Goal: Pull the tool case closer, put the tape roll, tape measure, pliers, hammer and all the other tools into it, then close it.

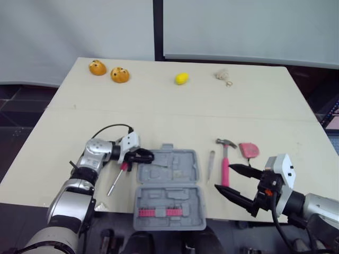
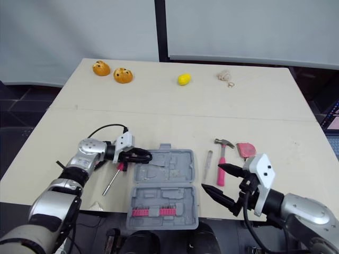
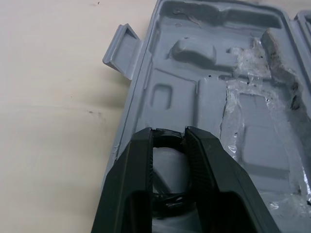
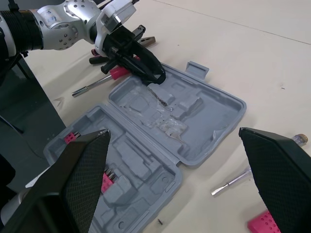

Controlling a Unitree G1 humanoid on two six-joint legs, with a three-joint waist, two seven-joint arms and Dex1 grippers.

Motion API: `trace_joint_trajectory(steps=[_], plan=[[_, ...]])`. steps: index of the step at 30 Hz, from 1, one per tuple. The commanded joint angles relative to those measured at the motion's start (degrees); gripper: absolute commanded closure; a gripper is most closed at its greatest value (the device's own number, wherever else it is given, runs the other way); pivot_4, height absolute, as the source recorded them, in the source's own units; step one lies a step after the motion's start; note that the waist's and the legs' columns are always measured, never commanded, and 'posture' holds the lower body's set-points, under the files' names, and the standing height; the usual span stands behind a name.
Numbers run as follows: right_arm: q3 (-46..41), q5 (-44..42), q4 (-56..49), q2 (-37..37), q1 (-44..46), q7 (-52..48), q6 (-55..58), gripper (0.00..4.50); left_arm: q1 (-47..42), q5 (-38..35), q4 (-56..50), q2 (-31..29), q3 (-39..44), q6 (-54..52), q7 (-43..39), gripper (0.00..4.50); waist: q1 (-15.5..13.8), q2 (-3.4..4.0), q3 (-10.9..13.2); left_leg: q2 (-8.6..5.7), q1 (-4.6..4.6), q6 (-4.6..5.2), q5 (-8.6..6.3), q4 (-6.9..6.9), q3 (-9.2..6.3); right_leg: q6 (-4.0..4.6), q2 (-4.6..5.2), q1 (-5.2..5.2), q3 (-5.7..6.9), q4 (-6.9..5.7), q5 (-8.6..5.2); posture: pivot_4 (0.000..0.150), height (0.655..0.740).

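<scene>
A wide table with a pale beige top takes up most of the room in view. A thin seam runs across it from side to side, splitting the top into a far part and a near part. The surface is matt, with a few small dark specks and scuffs on the right side. Behind the far edge stand two light grey panels, the left panel and the right panel, with a narrow dark gap between them. The floor beside the table is dark and laid in squares. The light is soft and even, with only faint shadows.
</scene>
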State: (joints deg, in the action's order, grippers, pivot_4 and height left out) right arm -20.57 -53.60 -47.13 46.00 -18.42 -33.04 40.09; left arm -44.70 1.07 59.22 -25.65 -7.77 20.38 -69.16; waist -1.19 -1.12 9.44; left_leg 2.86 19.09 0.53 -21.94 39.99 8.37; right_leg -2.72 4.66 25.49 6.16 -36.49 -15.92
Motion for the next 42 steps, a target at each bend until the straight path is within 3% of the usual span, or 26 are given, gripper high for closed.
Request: trace_joint_trajectory(steps=[1,6,9,12,17,22,27,34,42], plan=[[-1.80,-0.72,-0.93,0.72,0.39,-0.47,-0.25,0.00,0.41,2.84,1.67,-1.35,-1.60,3.65,0.45,3.34,0.00,-0.01,-0.01,0.00,0.00,0.00,0.00,0.00,0.00,0.00,0.01,0.00,0.00,0.00,0.00,0.150,0.7292],[-2.22,0.21,0.31,1.27,0.55,-0.90,-0.39,0.00,-0.24,1.50,1.17,-0.87,-0.01,4.78,1.03,3.34,0.00,-0.01,-0.02,0.00,0.00,0.01,-0.01,0.00,0.01,0.00,0.01,0.00,0.01,0.00,0.00,0.150,0.7292],[-3.86,0.68,0.78,2.57,0.08,-1.75,-0.26,0.00,-0.60,-3.01,-3.24,-1.81,3.14,0.72,-1.24,3.34,0.00,-0.01,-0.01,0.00,0.00,0.01,-0.01,0.00,0.01,0.00,0.01,0.00,0.01,0.00,0.00,0.150,0.7292],[-8.89,0.21,2.86,4.45,-1.31,-3.49,0.39,0.00,2.53,-11.62,-15.23,-5.79,8.38,-12.18,-5.93,2.51,0.20,-0.03,0.00,0.02,0.06,0.01,-0.01,0.00,-0.01,0.00,0.00,0.01,0.00,-0.02,0.00,0.150,0.7292],[-19.61,3.34,11.49,7.85,-6.69,-11.47,0.22,0.00,16.75,-19.21,-37.46,-16.02,17.29,-28.33,-3.27,0.02,1.10,0.02,-0.03,0.40,0.03,-0.04,-0.03,-0.06,-0.01,0.00,-0.07,-0.02,-0.06,-0.09,0.00,0.150,0.7292],[-25.50,12.62,26.18,10.96,-10.90,-19.77,-4.16,0.00,37.89,-21.84,-46.40,-24.72,31.00,-35.97,1.41,0.02,1.45,0.07,-0.06,0.56,-0.15,-0.07,-0.14,-0.09,0.08,0.01,0.01,-0.10,-0.19,0.26,-0.01,0.150,0.7292],[-26.85,20.94,39.76,12.68,-10.90,-24.14,-10.82,0.00,52.55,-21.41,-44.75,-25.99,42.88,-34.84,6.14,0.02,1.08,0.09,-0.07,0.69,-0.23,-0.09,-0.41,-0.10,0.11,0.08,0.06,-0.11,-0.19,0.35,-0.05,0.150,0.7292],[-24.20,25.98,48.99,12.65,-6.43,-26.68,-16.80,0.00,60.90,-19.38,-39.93,-24.95,47.07,-29.76,10.68,0.02,1.36,0.31,-0.18,0.76,-0.31,-0.16,-0.64,-0.10,0.24,0.17,0.13,-0.10,-0.16,0.34,-0.09,0.150,0.7292],[-22.49,27.27,55.58,11.28,-1.66,-29.17,-21.36,0.00,58.79,-20.19,-41.54,-25.63,45.59,-30.28,12.64,0.02,1.35,0.46,-0.21,0.80,-0.55,-0.29,-0.71,-0.30,0.42,0.26,0.13,-0.12,-0.24,0.29,-0.15,0.150,0.7292]])
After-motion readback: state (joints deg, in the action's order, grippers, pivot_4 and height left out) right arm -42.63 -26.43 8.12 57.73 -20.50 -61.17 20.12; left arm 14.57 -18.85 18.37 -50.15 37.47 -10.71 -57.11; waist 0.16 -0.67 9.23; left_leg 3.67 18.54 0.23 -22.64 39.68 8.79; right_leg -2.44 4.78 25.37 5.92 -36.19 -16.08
